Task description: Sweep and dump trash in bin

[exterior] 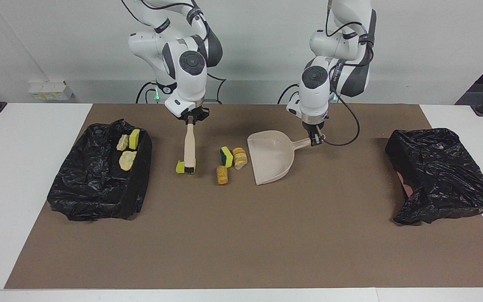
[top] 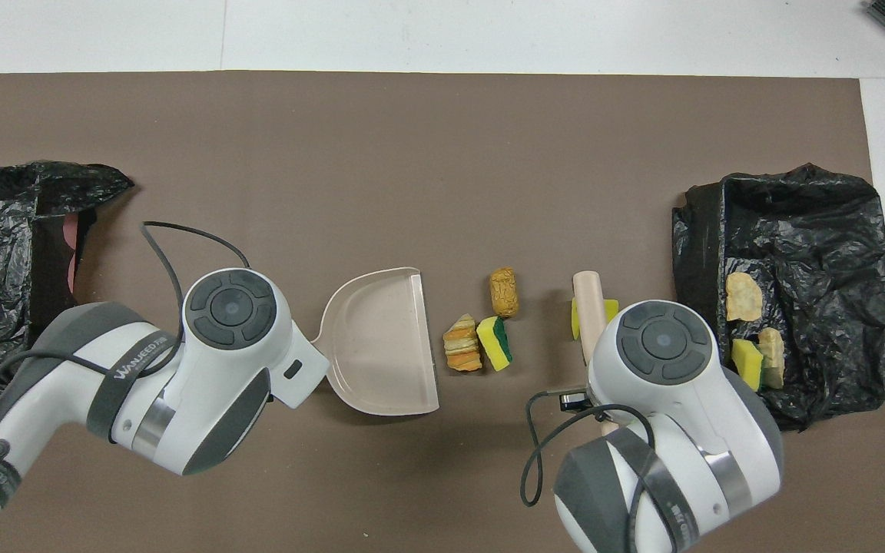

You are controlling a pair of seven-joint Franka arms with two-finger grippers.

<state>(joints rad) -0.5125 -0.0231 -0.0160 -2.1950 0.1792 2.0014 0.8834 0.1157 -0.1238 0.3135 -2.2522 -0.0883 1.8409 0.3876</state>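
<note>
three scraps (exterior: 229, 161) lie beside the dustpan (exterior: 271, 157) mouth; a fourth scrap (exterior: 180, 167) touches the brush (exterior: 189, 151) toward the right arm's end, near a bin (exterior: 99, 180).

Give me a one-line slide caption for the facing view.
Right gripper holds the brush and left gripper the dustpan, with three scraps between them.

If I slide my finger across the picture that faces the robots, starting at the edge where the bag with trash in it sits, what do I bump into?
Black bag with scraps → brush → green-topped sponge → dustpan → second black bag.
</note>
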